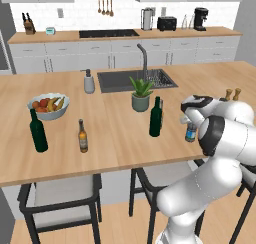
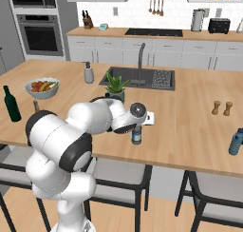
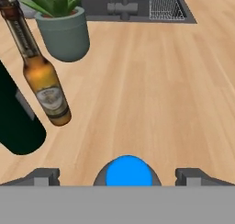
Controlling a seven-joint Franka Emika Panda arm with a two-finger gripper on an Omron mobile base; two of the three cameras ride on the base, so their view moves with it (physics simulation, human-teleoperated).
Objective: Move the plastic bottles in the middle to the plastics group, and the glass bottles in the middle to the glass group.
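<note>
wooden counter (image 3: 151, 81): tool (image 3: 123, 175) spread wide over a blue-capped plastic bottle (image 3: 129, 171).

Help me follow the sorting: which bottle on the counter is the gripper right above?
The small blue-capped plastic bottle in the middle, its cap centred between the open gripper's fingers. The brown beer bottle and green wine bottle stand off to one side.

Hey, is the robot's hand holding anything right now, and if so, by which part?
Nothing is held. The hand is open, its fingertips standing wide on either side of the blue cap of the small clear plastic bottle, not touching it.
</note>
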